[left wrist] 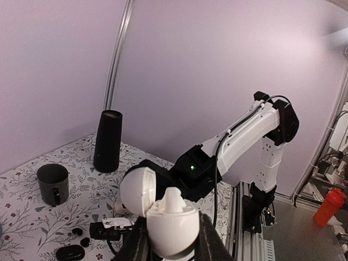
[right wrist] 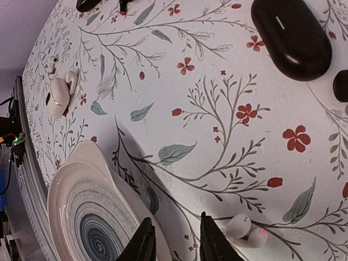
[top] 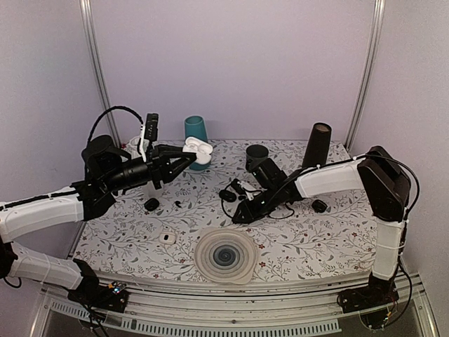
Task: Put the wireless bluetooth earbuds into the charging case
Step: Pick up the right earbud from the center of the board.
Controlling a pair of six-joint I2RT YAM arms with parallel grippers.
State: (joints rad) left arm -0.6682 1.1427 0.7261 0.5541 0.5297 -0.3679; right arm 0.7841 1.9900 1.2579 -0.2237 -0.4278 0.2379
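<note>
My left gripper (top: 188, 158) (left wrist: 173, 242) is raised above the table's back left and is shut on a white charging case (top: 198, 149) (left wrist: 173, 223). The case's lid (left wrist: 137, 191) is flipped open, and a white earbud (left wrist: 173, 199) pokes up from its top. My right gripper (top: 238, 214) (right wrist: 176, 244) hangs low over the cloth by the plate's far edge. It is open, with nothing between its fingers. A white earbud (right wrist: 239, 225) with a pinkish tip lies on the cloth just outside the right-hand finger (right wrist: 212, 242). A small white object (top: 166, 237) (right wrist: 58, 97) lies left of the plate.
A swirl-patterned plate (top: 224, 256) (right wrist: 81, 217) sits at the front centre. At the back stand a teal cup (top: 196, 130), a black mug (top: 257, 154) (left wrist: 53, 182) and a black cylinder (top: 317, 144) (left wrist: 107, 140). Black cases (top: 151, 204) (top: 319, 206) (right wrist: 291, 35) and a cable (top: 228, 195) lie on the cloth.
</note>
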